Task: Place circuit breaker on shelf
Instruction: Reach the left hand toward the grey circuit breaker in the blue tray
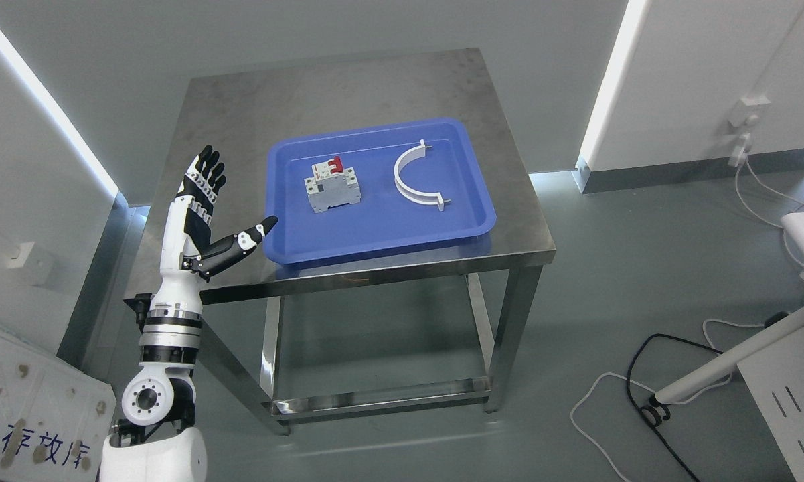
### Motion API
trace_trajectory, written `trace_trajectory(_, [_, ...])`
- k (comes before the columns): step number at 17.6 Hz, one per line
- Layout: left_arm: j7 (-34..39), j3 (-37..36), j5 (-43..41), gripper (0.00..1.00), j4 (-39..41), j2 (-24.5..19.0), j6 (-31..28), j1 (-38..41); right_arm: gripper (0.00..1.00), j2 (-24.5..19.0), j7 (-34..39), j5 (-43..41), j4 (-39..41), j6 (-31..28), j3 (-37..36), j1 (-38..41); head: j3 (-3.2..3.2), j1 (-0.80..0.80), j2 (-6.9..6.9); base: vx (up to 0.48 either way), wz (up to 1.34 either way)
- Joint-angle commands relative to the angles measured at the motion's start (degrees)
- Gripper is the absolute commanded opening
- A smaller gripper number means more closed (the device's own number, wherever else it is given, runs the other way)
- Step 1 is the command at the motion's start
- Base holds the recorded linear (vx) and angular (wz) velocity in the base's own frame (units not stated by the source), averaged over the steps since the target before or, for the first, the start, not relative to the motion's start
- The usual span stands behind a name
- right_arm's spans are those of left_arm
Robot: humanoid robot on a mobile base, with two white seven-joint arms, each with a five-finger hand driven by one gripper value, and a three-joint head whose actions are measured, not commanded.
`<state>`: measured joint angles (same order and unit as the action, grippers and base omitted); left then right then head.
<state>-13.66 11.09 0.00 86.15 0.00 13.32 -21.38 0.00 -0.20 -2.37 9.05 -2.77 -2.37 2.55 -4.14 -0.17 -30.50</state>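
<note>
The circuit breaker [332, 185] lay flat in the blue tray [288, 251], in the tray's left half, its red switches pointing away from the robot. It was untouched, well to the right of the left hand [204, 214] and a little beyond its thumb tip. A white curved bracket [412, 175] lay further right in the same tray, apart from the breaker. The tray sat on the steel bench [241, 100].

The left hand was raised over the bench's left edge, its fingers [207, 171] spread straight and the thumb stretched toward the tray's near-left corner; it held nothing. The right hand was out of view.

This looked like the reaching step, with the grasp not yet made. The next move would need the hand to travel right over the tray rim, come down onto the breaker and close around its body without dragging the tray. No shelf showed in view.
</note>
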Motion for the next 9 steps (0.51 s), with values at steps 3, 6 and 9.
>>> trace_trajectory(3, [-0.9, -1.4, -1.5, 1.00, -1.2, -1.0, 0.3, -4.0, 1.00, 1.0, 0.0, 0.0, 0.0, 0.0, 0.0, 0.0, 0.00, 0.00, 0.00, 0.000, 0.00])
trace_trajectory(6, [-6.0, -1.7, -6.5, 0.99, -6.8, -2.6, 0.3, -9.1, 1.00, 1.0, 0.0, 0.0, 0.0, 0.0, 0.0, 0.0, 0.00, 0.00, 0.00, 0.000, 0.00])
trace_trajectory(9, [-12.5, -2.6, -18.7, 0.99, -11.5, -3.6, 0.2, -12.2, 1.00, 1.0, 0.0, 0.0, 0.0, 0.0, 0.0, 0.0, 0.00, 0.00, 0.00, 0.001, -0.01])
